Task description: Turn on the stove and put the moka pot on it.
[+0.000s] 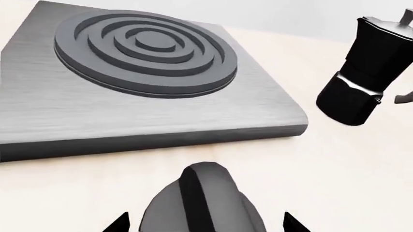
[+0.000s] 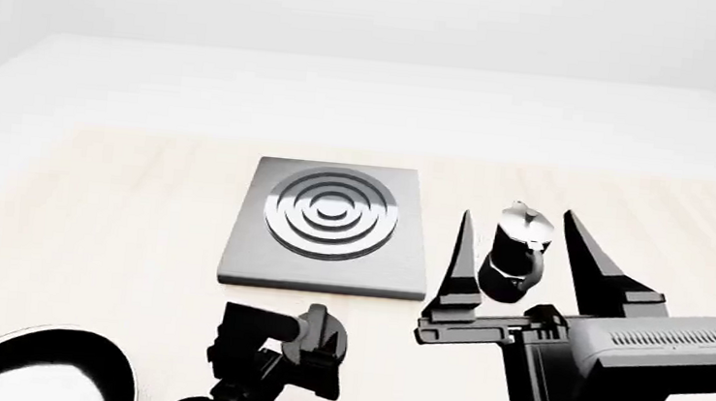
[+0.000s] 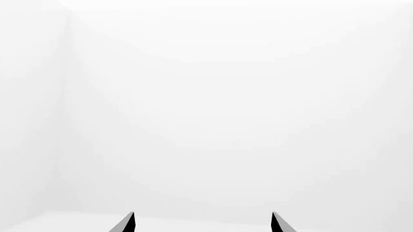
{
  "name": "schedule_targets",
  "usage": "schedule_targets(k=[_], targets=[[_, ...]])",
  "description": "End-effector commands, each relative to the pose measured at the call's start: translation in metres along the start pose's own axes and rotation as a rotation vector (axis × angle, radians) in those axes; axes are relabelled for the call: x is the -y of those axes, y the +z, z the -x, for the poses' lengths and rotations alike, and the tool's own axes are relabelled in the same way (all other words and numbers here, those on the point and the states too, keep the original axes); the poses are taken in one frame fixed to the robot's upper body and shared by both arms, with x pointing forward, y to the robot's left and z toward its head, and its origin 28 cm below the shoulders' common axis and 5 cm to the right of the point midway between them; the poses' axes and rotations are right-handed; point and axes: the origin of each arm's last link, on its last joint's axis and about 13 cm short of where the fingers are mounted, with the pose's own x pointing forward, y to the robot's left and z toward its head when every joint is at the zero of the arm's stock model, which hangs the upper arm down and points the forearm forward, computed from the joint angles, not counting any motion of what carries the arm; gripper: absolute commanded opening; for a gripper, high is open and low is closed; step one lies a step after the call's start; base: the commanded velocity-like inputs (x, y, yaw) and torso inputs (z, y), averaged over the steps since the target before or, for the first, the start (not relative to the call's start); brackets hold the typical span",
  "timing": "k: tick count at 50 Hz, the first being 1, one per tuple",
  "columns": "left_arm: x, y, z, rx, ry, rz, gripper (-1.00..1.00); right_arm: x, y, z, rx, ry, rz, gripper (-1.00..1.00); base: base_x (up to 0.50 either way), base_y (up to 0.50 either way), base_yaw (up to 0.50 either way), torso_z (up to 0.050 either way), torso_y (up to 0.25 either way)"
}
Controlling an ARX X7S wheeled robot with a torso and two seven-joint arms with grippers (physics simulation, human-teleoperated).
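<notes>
Your table (image 2: 99, 197) is a pale wooden top running across the head view; on it the stove (image 2: 328, 225) lies flat, a square dark-grey slab with its ring burner (image 2: 331, 213) bare, nothing standing on it. At the near left corner you have a black frying pan (image 2: 25, 366), well apart from the slab. Your right gripper (image 2: 529, 245) is raised with its two long fingers spread wide, holding nothing; in the head view they frame the moka pot (image 2: 516, 253), but whether they are down at its level you cannot tell, and the right wrist view shows only blank wall. The moka pot stands upright on the table just beside the stove's right edge, off the slab. Your left gripper (image 2: 307, 337) sits at the knob (image 1: 203, 200), just in front of the stove's near edge; its fingertips flank the knob, though whether they press it you cannot tell.
</notes>
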Motion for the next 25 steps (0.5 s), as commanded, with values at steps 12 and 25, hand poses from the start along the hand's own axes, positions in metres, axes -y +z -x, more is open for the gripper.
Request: schedule_targets(k=[12,25], targets=[[0.015,-0.003,0.002,-0.025,-0.065,0.008,1.0,0.0,0.001,0.0,0.0,0.003,-0.001,1.0,0.0,0.0,0.0,0.0,0.0],[0.018,-0.004,0.0,-0.032,-0.083,0.019,1.0,0.0,-0.004,0.003,-0.004,0.004,-0.003,1.0,0.0,0.0,0.0,0.0,0.0]])
